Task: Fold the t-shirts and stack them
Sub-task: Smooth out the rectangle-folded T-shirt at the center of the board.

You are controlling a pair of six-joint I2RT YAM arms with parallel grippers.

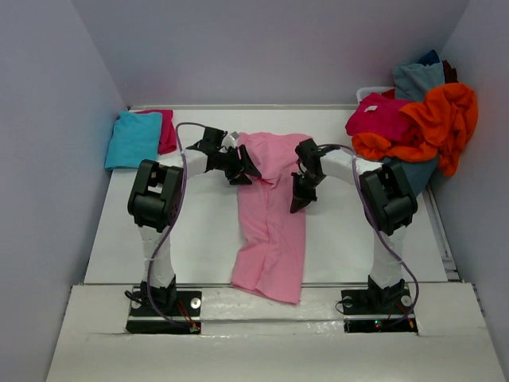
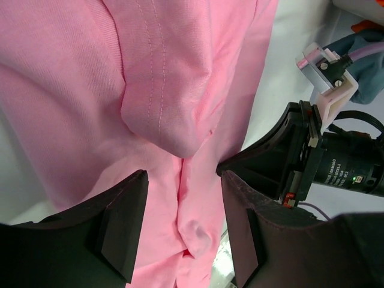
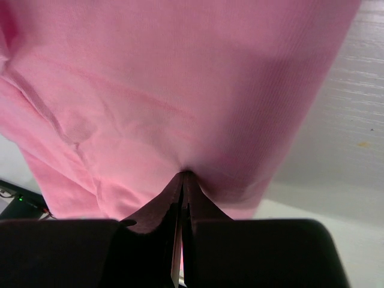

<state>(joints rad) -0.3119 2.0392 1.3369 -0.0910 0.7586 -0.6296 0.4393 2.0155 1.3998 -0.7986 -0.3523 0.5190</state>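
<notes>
The light pink t-shirt [image 1: 270,227] lies half-folded in a long strip, with the right gripper [image 1: 301,200] clamped on its right edge and the left gripper [image 1: 243,169] spread apart over its upper left. Left of it, a turquoise t-shirt [image 1: 133,140] on a magenta t-shirt [image 1: 167,132] looks done. The unfolded heap [image 1: 433,119] to its right is still to do.

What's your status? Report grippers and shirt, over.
Left gripper open over light pink t-shirt. Right gripper shut on its right edge. Shirt lies as long strip between arms. Turquoise shirt far left, mixed pile far right, neither in the way.
</notes>
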